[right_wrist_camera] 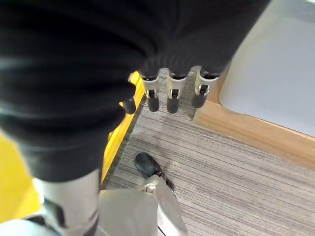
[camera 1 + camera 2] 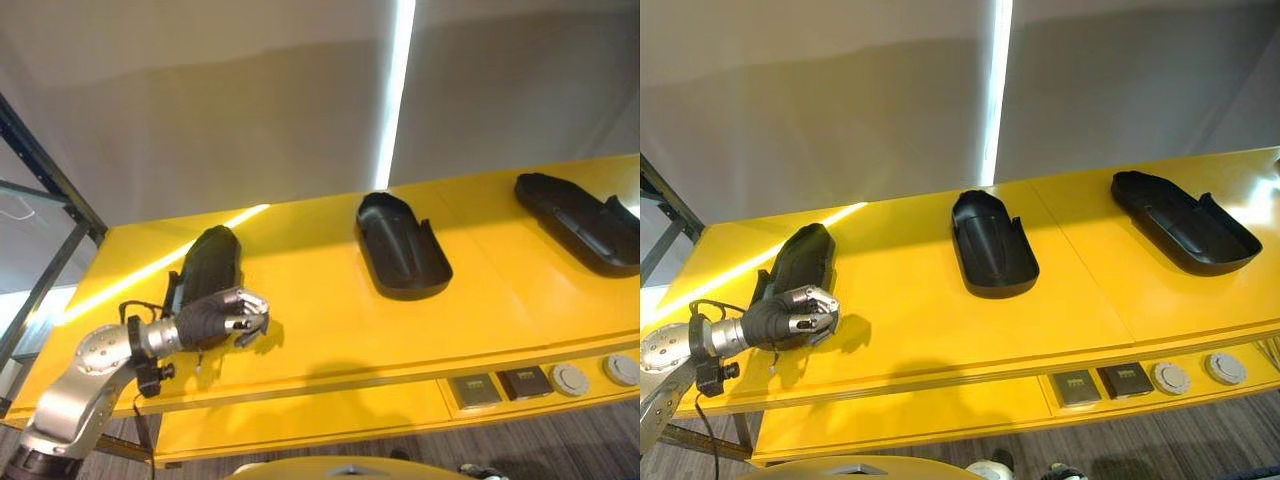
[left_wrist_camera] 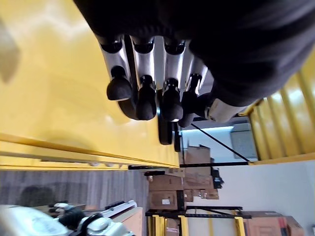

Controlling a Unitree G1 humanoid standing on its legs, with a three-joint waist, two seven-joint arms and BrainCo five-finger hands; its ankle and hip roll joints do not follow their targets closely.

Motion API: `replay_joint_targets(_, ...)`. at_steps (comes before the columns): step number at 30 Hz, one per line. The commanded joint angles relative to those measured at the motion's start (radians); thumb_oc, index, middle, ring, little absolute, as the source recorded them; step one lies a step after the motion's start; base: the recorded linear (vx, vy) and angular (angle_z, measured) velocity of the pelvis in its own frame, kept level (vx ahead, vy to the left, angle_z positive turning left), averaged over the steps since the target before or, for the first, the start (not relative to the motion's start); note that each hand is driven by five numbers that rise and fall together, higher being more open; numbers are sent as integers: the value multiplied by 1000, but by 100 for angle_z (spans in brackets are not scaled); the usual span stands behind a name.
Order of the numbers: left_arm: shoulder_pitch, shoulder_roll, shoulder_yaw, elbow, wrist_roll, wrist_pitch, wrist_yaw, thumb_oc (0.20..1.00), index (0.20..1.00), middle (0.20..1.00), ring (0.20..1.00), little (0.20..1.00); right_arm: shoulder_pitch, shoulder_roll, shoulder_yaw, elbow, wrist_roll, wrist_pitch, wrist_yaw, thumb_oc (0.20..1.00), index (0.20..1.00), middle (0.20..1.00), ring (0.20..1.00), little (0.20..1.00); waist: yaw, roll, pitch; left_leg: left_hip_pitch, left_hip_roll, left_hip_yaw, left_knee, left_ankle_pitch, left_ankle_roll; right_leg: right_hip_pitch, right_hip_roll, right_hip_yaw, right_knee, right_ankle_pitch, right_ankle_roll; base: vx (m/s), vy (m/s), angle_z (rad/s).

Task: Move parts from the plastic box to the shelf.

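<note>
Three black moulded plastic parts lie on the yellow shelf [image 2: 310, 300]: one at the left [image 2: 210, 262], one in the middle [image 2: 400, 245], one at the far right [image 2: 580, 222]. My left hand [image 2: 215, 318] hovers over the near end of the left part, its fingers [image 3: 145, 64] curled with nothing between them and the thumb. Whether the hand touches the part I cannot tell. My right hand [image 1: 170, 93] hangs low beside the shelf's yellow edge, fingers relaxed and pointing at the grey floor, holding nothing.
Below the shelf's front edge sit two dark square pieces [image 2: 500, 385] and two grey round ones [image 2: 570, 378]. A dark metal upright [image 2: 45, 170] stands at the left end. Cardboard boxes [image 3: 182, 187] stand further off. A wood-edged platform [image 1: 256, 132] lies on the floor.
</note>
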Motion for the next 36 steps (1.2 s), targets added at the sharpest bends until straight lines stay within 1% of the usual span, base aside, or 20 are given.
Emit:
replay_joint_targets(1, -38, 41, 54, -17, 36, 31, -34, 200, 200, 200, 200, 200, -67, -22, 17, 4, -23, 7, 26, 1000, 1000, 1000, 1000, 1000, 11, -7, 90, 37, -51, 3, 2, -48, 67, 102, -8, -50, 4, -89, 34, 0, 0, 0)
replay_joint_targets(2, -25, 50, 53, -13, 33, 58, -60, 200, 200, 200, 200, 200, -69, -28, 17, 8, -25, 3, 31, 1000, 1000, 1000, 1000, 1000, 14, -5, 91, 36, -52, 1, 3, -48, 68, 102, -9, -53, 4, -89, 34, 0, 0, 0)
replay_joint_targets(4, -14, 51, 49, -13, 36, 90, -65, 200, 200, 200, 200, 200, -72, -33, 17, 14, -31, -3, 33, 1000, 1000, 1000, 1000, 1000, 16, -3, 92, 35, -53, -1, 2, -46, 68, 102, -9, -55, 4, -88, 35, 0, 13, 4)
replay_joint_targets(5, -7, 53, 45, -7, 39, 107, -58, 200, 200, 200, 200, 200, -73, -35, 18, 15, -33, -5, 34, 1000, 1000, 1000, 1000, 1000, 17, -2, 92, 34, -54, -3, 2, -46, 68, 102, -10, -56, 4, -89, 35, 0, 12, 4)
replay_joint_targets(6, -6, 53, 44, -6, 38, 112, -55, 200, 200, 200, 200, 200, -73, -35, 18, 15, -34, -5, 35, 1000, 1000, 1000, 1000, 1000, 17, -2, 92, 34, -54, -3, 2, -46, 68, 102, -10, -56, 4, -89, 35, -1, 9, 3)
replay_joint_targets(8, 8, 55, 28, 16, 35, 155, -43, 200, 200, 200, 200, 200, -74, -42, 22, 11, -34, -2, 40, 1000, 1000, 1000, 1000, 1000, 19, -1, 94, 34, -55, -5, 3, -47, 70, 103, -10, -59, 4, -89, 36, 0, 0, 0)
replay_joint_targets(9, 12, 53, 20, 24, 31, 166, -48, 200, 200, 200, 200, 200, -75, -44, 23, 9, -33, -2, 42, 1000, 1000, 1000, 1000, 1000, 19, -1, 95, 33, -55, -6, 3, -47, 70, 103, -10, -59, 4, -89, 35, -7, 4, 3)
replay_joint_targets(11, 29, 45, 7, 37, 30, 167, -63, 200, 200, 200, 200, 200, -76, -48, 24, 6, -37, -1, 46, 1000, 1000, 1000, 1000, 1000, 20, 0, 99, 33, -55, -6, 3, -47, 71, 104, -11, -62, 4, -90, 35, 15, 9, 3)
replay_joint_targets(12, 37, 40, -4, 42, 23, 164, -67, 200, 200, 200, 200, 200, -74, -48, 25, 10, -39, -5, 44, 1000, 1000, 1000, 1000, 1000, 21, 1, 99, 41, -56, -19, 4, -62, 66, 112, -10, -54, 6, -102, 43, 45, 9, 4)
replay_joint_targets(15, 40, 28, -25, 47, 21, 170, -69, 200, 200, 200, 200, 200, -74, -47, 29, 14, -44, -11, 42, 1000, 1000, 1000, 1000, 1000, 21, 1, 100, 43, -56, -18, 3, -61, 67, 115, -10, -58, 5, -103, 43, 19, 3, 4)
replay_joint_targets(18, 48, 30, -41, 59, 73, 182, -40, 200, 200, 200, 200, 200, -77, -52, 35, 13, -43, -10, 45, 1000, 1000, 1000, 1000, 1000, 20, 2, 101, 43, -56, -16, 3, -61, 66, 116, -9, -60, 6, -104, 43, 0, 0, 0)
replay_joint_targets(19, 51, 32, -43, 63, 78, 177, -33, 200, 200, 200, 200, 200, -78, -54, 35, 14, -42, -11, 46, 1000, 1000, 1000, 1000, 1000, 20, 3, 102, 43, -56, -16, 3, -60, 66, 116, -10, -60, 6, -104, 43, 0, 0, 0)
replay_joint_targets(21, 57, 40, -42, 82, 81, 169, 27, 200, 200, 200, 200, 200, -78, -56, 37, 18, -35, -13, 44, 1000, 1000, 1000, 1000, 1000, 21, 3, 104, 43, -56, -17, 2, -61, 66, 115, -9, -62, 6, -105, 43, 0, 0, 0)
replay_joint_targets(25, 66, 40, -10, 109, 95, 143, 108, 200, 200, 200, 200, 200, -68, -59, 35, 3, -29, -6, 43, 1000, 1000, 1000, 1000, 1000, 24, 3, 106, 42, -55, -18, 2, -60, 67, 116, -10, -65, 6, -106, 42, 0, 0, 0)
replay_joint_targets(28, 66, 36, 16, 125, 111, 134, 146, 200, 200, 200, 200, 200, -61, -57, 30, 4, -30, -8, 41, 1000, 1000, 1000, 1000, 1000, 27, 2, 105, 42, -55, -19, 2, -60, 66, 117, -10, -67, 5, -105, 41, 0, 0, 0)
replay_joint_targets(36, 81, 4, 110, 170, 100, 59, 289, 200, 200, 200, 200, 200, -35, -51, 17, -32, -26, 13, 37, 1000, 1000, 1000, 1000, 1000, 34, -6, 111, 41, -54, -24, 2, -59, 65, 118, -12, -73, 5, -104, 39, 0, 0, 0)
